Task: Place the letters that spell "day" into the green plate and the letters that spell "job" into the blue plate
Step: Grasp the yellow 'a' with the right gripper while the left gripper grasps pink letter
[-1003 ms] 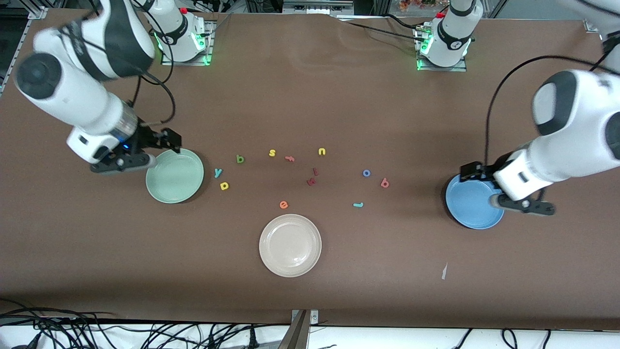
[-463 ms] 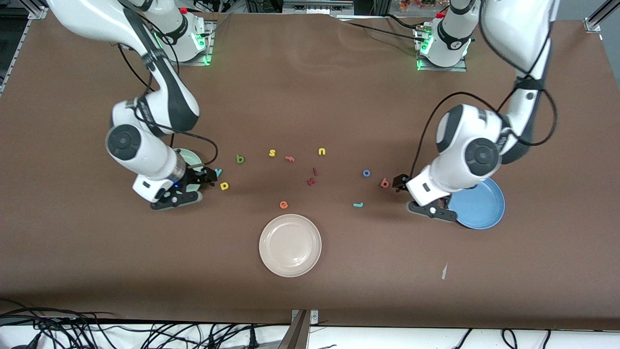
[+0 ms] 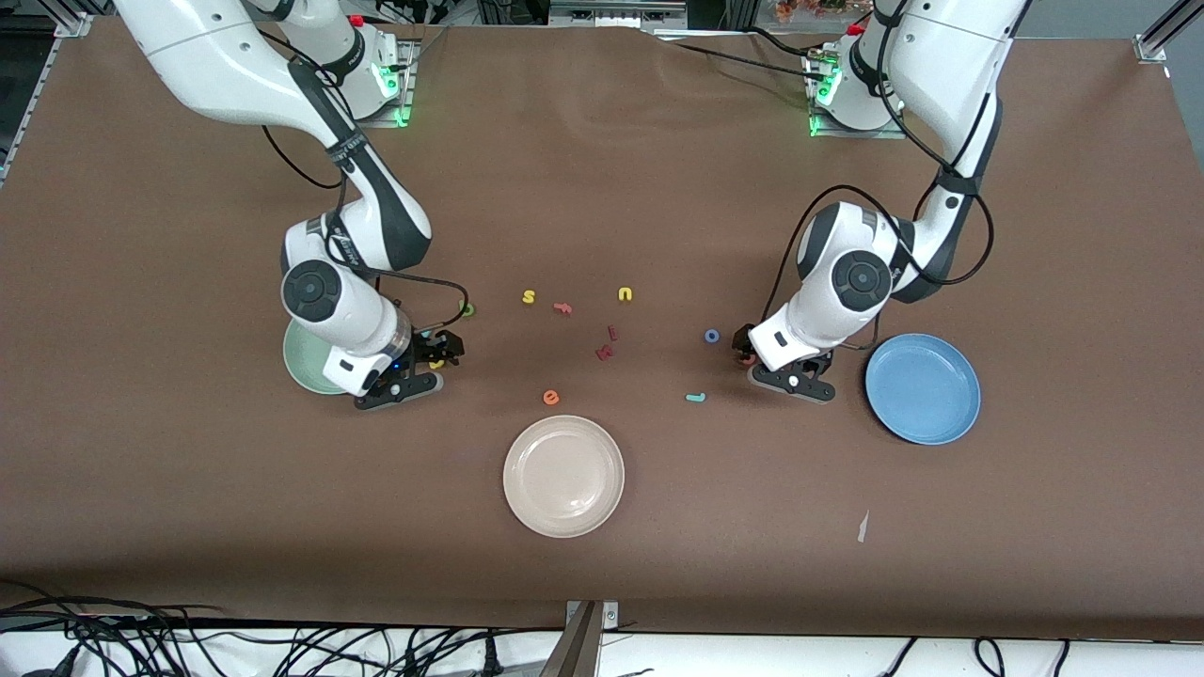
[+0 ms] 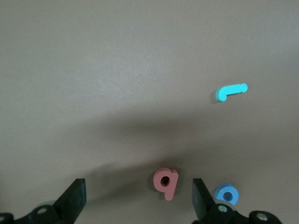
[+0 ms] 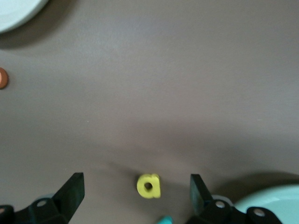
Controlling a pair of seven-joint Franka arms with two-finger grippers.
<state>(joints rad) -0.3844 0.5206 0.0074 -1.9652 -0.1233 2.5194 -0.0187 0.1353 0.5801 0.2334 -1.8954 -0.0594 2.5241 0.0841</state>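
My right gripper [image 3: 414, 371] hangs open low over the yellow a [image 5: 149, 185], which lies between its fingers [image 5: 72, 192] untouched. The teal y [image 5: 163, 219] lies just beside the a, and the dark green b [image 3: 467, 307] is farther from the camera. The green plate [image 3: 303, 365] is partly hidden under that arm. My left gripper [image 4: 138, 185] is open over the salmon b [image 4: 166, 183], which lies nearer one finger [image 4: 200, 198]. The blue o [image 4: 227, 194] and teal j [image 4: 231, 91] lie close by. The blue plate [image 3: 923, 387] sits toward the left arm's end.
A beige plate [image 3: 562, 476] sits nearest the camera at mid-table, with an orange e [image 3: 551, 398] beside its rim. A yellow s [image 3: 529, 297], an orange f [image 3: 562, 307], a yellow u [image 3: 625, 294] and dark red letters [image 3: 607, 343] lie in the middle.
Both arms swung inward from their plates. The right gripper went from the green plate to over the a, the left from the blue plate to over the b. Both stayed open.
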